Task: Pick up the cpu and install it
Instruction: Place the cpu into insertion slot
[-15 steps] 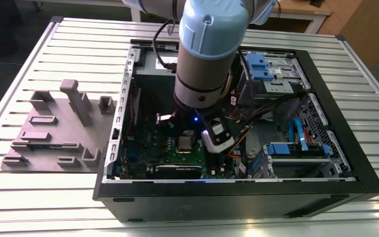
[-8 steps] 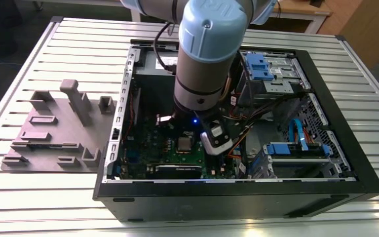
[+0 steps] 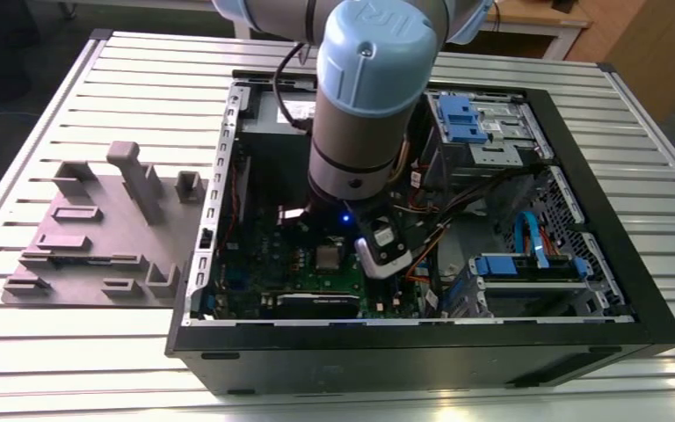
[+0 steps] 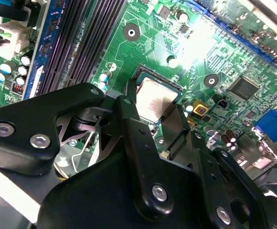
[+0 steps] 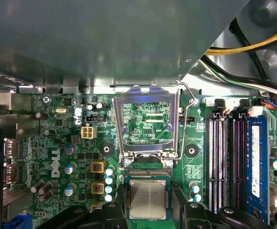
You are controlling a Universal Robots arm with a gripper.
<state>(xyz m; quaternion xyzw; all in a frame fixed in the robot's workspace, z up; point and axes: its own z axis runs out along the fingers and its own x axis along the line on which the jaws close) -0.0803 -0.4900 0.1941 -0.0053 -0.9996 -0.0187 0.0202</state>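
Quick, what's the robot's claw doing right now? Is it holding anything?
The gripper: down around the chip on the green board; it is shut on the chip, holding it.

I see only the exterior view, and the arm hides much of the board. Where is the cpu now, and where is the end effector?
Observer: In the first wrist view the cpu lies level at its socket, and the end effector is right at it. I cannot tell whether it is fully seated.
Operator: Is the metal frame closed over it?
Observer: No. In the first wrist view the metal frame stands open beside the cpu, with its wire lever alongside.
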